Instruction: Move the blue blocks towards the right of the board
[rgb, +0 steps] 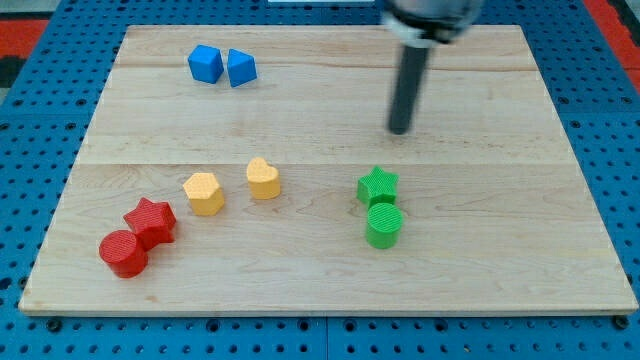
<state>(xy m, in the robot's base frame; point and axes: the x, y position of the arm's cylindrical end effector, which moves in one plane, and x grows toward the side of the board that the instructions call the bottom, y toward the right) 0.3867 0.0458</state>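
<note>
Two blue blocks sit side by side near the view's top left: a blue cube (205, 64) and a blue triangular block (241, 68), touching or nearly touching. My tip (400, 130) stands on the board in the upper middle right, well to the right of the blue blocks and a little lower in the view. It touches no block. It is above the green star (377, 186).
A green cylinder (384, 225) sits just below the green star. A yellow heart (263, 179) and a yellow hexagonal block (204, 193) lie at centre left. A red star (151, 221) and a red cylinder (124, 253) lie at lower left. The wooden board (500, 280) is ringed by blue pegboard.
</note>
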